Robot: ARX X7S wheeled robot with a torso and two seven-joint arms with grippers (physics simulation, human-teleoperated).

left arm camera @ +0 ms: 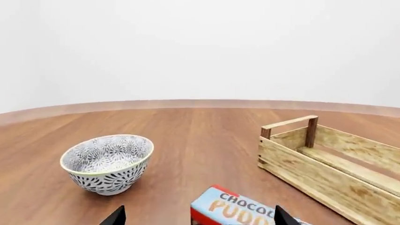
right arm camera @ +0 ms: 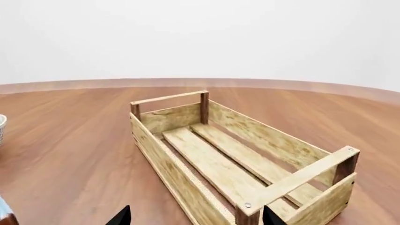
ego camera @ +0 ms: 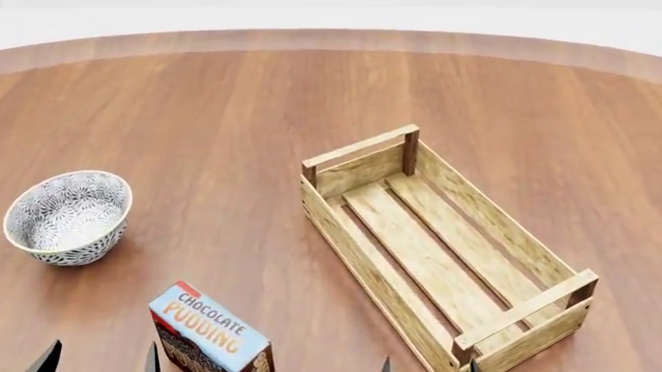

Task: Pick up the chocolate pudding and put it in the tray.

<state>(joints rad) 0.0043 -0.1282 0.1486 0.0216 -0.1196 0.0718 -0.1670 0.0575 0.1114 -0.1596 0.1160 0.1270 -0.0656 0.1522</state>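
The main risk lies in the pick itself — the chocolate pudding [ego camera: 210, 332] stands on the counter [ego camera: 238, 116] turned at an angle, one corner toward the robot, so fingers that come down square to the counter edge rather than to the carton's flat faces would, by my judgement, push it round or tip it over instead of seating on it. A tipped carton could also slide toward the patterned bowl [ego camera: 68, 216], which sits beyond the pudding and off to its left, near but apart from it. The second risk is at the drop: the tray [ego camera: 447, 246] lies to the right of the pudding, well apart from it, with a raised bar handle at each end — a low carry could catch the near wall or a handle.

The left fingers [left arm camera: 196, 216] are spread wide, holding nothing, one tip showing left of the pudding and the other in front of it in the left wrist view. The right fingers [right arm camera: 196, 215] are likewise parted and empty, poised before the tray's near end, to the right of the pudding.

The pudding is a small carton with a light-blue face, orange lettering and dark brown and red sides; it looks light and stiff, with smooth faces that may slip under a weak squeeze
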